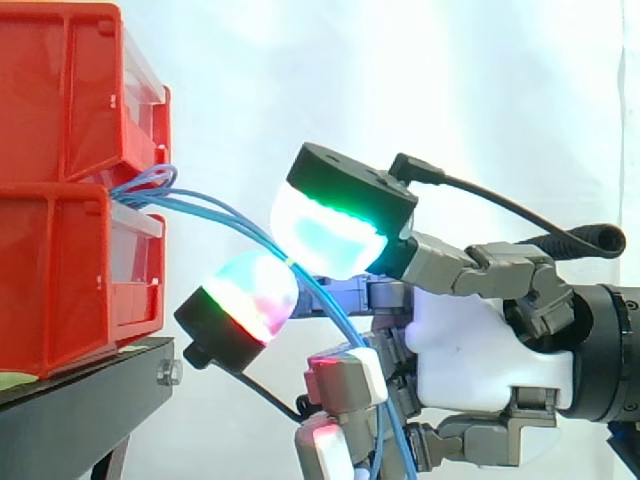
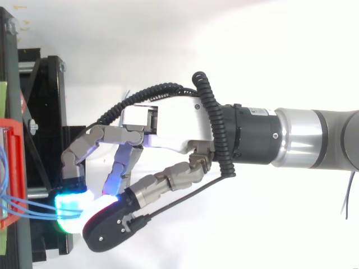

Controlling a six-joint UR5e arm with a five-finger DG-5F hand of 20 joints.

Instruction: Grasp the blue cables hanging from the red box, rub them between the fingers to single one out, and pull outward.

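On your robot's hand [image 2: 168,126], grey jointed fingers [image 2: 120,136] run from the white plastic palm to black-backed pads [image 1: 330,235] glowing white, cyan and green; behind the palm, a black collar [image 2: 252,134], then silver arm tube [image 2: 303,137].

Glossy plastic bins [image 1: 60,280], smooth blue cables [image 1: 200,205]

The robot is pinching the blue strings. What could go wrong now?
1. Several blue cables lie together between the pads of the hand, so a pull might drag them all, not just one.
2. They run back into the red bins; a hard tug could shift a bin on the black stand.
3. The loose ends hang past the lower fingers and might snag there.
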